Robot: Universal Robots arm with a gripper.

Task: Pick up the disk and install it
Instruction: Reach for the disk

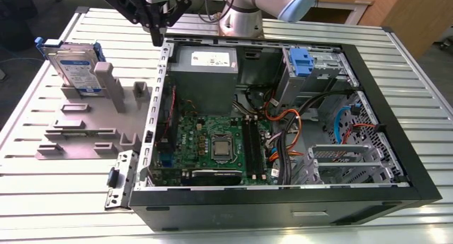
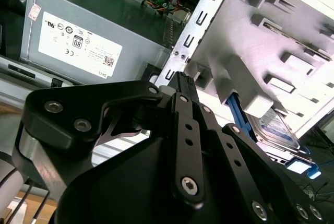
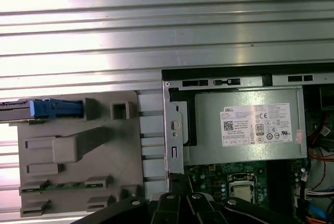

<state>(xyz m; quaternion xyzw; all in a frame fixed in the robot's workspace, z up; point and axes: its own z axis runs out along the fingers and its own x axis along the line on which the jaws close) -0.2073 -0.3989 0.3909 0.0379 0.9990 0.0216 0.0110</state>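
— Below the gripper (image 1: 156,40) and off to the exterior view's left of it, well apart, the disk (image 1: 74,69) stands on edge in the grey holder block (image 1: 99,122). What worries you?

— The fingers. They look pressed together with nothing between them, and the gripper hangs above the wall of the computer case (image 1: 283,201), close by the power supply (image 1: 205,69). Closed like that, they could not straddle the disk. I judge that coming down on it they would push or tip it in its slot rather than take it.

— Anything else?

— The holder's tall post (image 1: 105,84) stands just beside the disk, on the gripper's side, and a finger could catch on it. The case wall directly beneath the gripper is another thing a low path could strike. Loose cables (image 1: 283,122) also lie in the case, farther from the gripper than the power supply, and they could snag the disk going in.

— And the count?

— One gripper, one disk, one holder block, one case and one power supply. One blue latch (image 1: 301,61) sits in the drive bay across the case from the gripper.
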